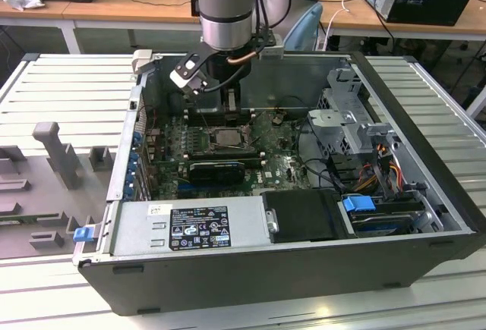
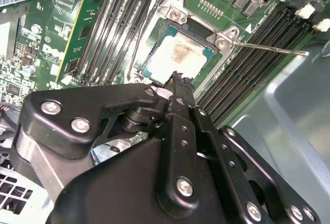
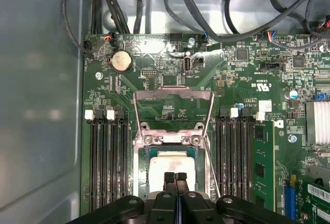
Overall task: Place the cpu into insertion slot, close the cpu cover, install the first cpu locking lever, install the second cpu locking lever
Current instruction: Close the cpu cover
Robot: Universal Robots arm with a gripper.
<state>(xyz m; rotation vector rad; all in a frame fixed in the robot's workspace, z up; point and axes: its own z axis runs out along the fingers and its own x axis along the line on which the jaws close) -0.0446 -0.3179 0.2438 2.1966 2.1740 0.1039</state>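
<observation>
The black two-finger gripper (image 3: 175,178) has its jaws fully closed, the two fingertips (image 3: 169,178) pressed flat against each other with nothing between them. In the second wrist view the gripper (image 2: 178,80) ends right above the near edge of the cpu (image 2: 178,56), a small flat square chip with a pale silvery-beige metal face. I cannot tell if the tips touch the chip or hang just over it.

The open dark grey metal computer case (image 1: 266,277) holds the green circuit board (image 1: 281,167). On this board the insertion slot (image 3: 140,162), a square black socket with a silvery metal rim, already contains the cpu (image 3: 167,165), which lies flat inside it.

The cpu cover (image 3: 172,96), a thin silvery metal frame with a large square window, is open and lifted away from the socket; the green board shows through its window. A thin metal locking lever (image 2: 268,48) sticks out free beside the socket. Long black memory slots (image 3: 108,162) run on both sides of the socket.
</observation>
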